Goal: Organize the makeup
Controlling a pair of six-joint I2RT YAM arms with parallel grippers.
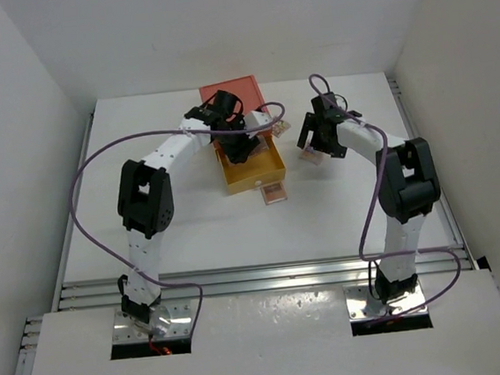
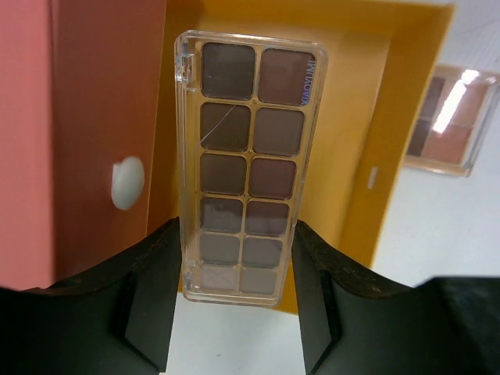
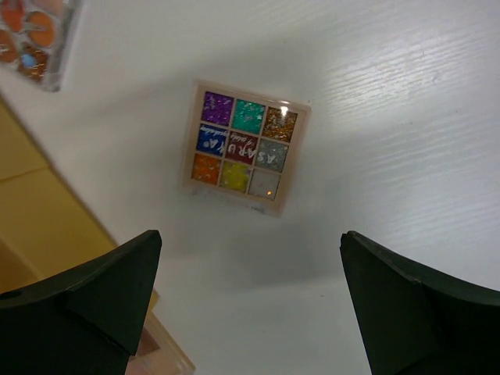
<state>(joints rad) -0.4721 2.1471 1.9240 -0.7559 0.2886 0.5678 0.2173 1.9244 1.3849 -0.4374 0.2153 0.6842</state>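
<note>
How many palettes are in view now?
4: long palette in the left gripper over the yellow drawer; square palette before it; small palette by its right corner; glitter palette under the right gripper. More may be hidden.

Long palette [image 2: 242, 164] sits over drawer [image 1: 257, 173], square palette [image 1: 273, 194] before it.

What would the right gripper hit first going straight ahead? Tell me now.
Probably the glitter palette, lying on the table centred ahead of the open right gripper; depth is unclear.

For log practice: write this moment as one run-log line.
left gripper: holding long palette over drawer | right gripper: open above glitter palette
</note>
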